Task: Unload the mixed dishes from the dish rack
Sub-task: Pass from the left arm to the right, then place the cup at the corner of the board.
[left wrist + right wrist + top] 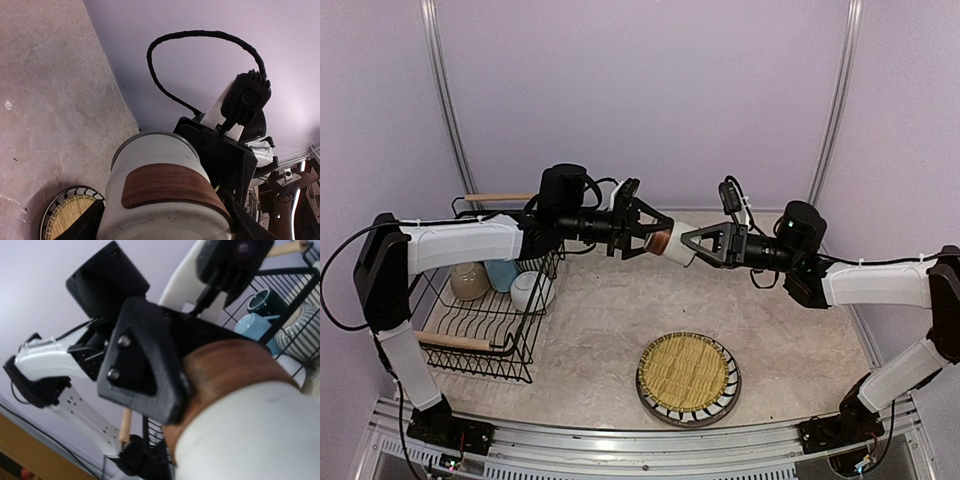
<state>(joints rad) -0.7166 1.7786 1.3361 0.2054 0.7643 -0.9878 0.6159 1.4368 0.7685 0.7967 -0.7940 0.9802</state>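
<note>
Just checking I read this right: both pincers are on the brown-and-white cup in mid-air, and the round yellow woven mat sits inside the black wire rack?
Not quite. The top view shows the round yellow woven mat lying on the black-and-white striped plate on the table, outside the black wire rack. The left pincer and right pincer are on the brown-and-white cup.

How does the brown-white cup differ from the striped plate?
The brown-white cup is in the air, on its side, between the left gripper and right gripper; the striped plate lies flat on the table. The cup is white and brown; the plate carries the yellow woven mat. Both are out of the dish rack.
</note>
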